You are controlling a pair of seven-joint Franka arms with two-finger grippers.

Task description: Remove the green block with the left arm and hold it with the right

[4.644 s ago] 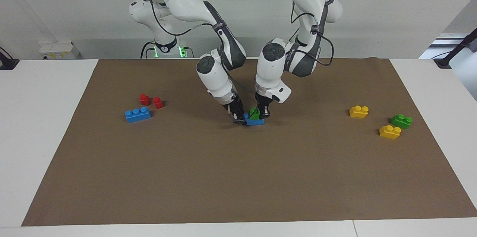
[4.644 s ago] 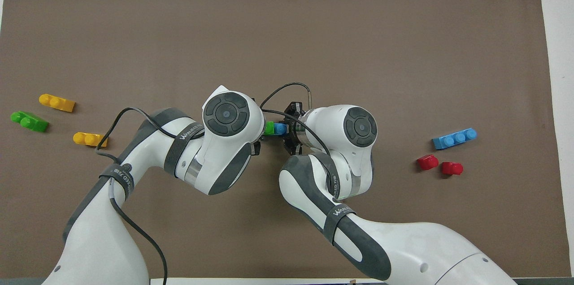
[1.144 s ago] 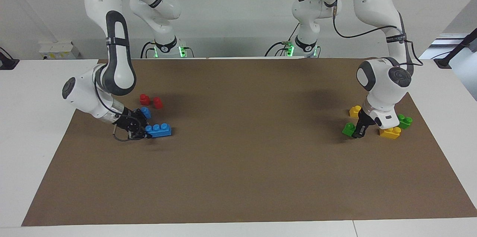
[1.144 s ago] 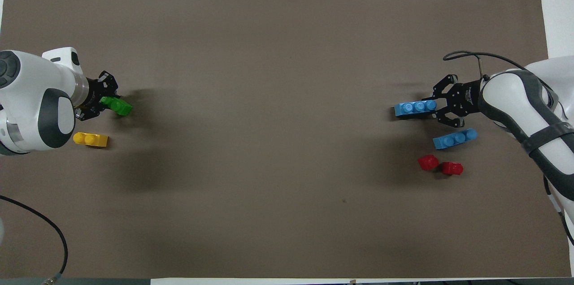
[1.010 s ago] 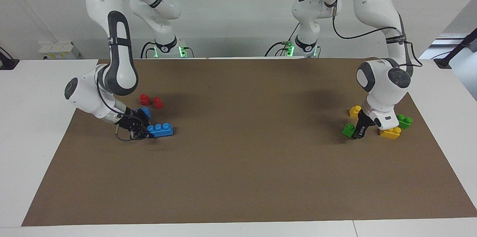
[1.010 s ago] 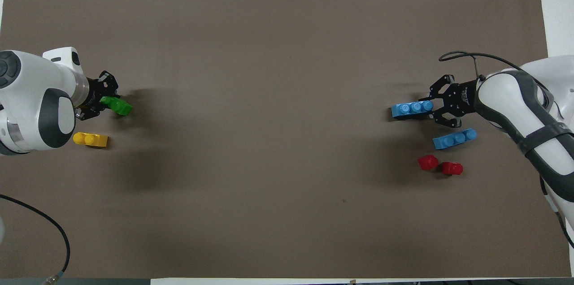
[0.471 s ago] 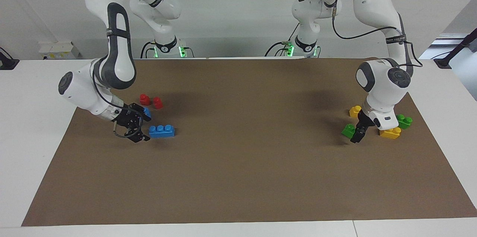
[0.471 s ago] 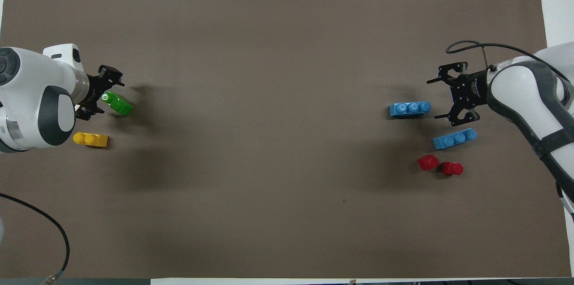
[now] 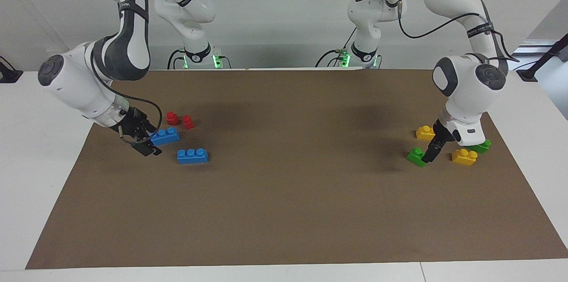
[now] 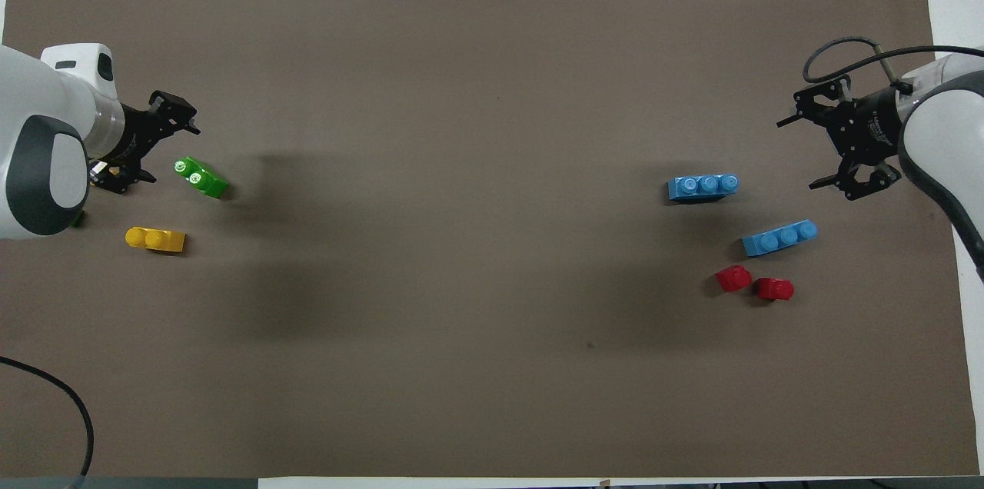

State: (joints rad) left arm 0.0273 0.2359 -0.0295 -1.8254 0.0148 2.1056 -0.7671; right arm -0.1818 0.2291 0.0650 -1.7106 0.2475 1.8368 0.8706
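The green block [image 9: 416,156] lies free on the brown mat at the left arm's end of the table; it also shows in the overhead view [image 10: 201,177]. My left gripper [image 9: 431,151] is open and empty, right beside it; the overhead view [image 10: 165,151] shows its jaws spread wide. A second green block [image 9: 481,144] lies mostly hidden by the left arm. My right gripper [image 9: 151,142] is open and empty, high over the mat near its edge at the right arm's end, and shows in the overhead view [image 10: 799,154]. A blue brick [image 9: 192,155] lies free nearby.
A second blue brick [image 9: 164,136] and two red blocks [image 9: 172,118] [image 9: 188,122] lie near the right gripper. Two yellow bricks [image 9: 426,132] [image 9: 464,156] lie near the green blocks. The brown mat [image 9: 284,211] covers most of the white table.
The two arms drew apart from the middle. The left gripper set the green block down and opened; the right gripper let go of the blue brick. Both grippers have pulled back from them.
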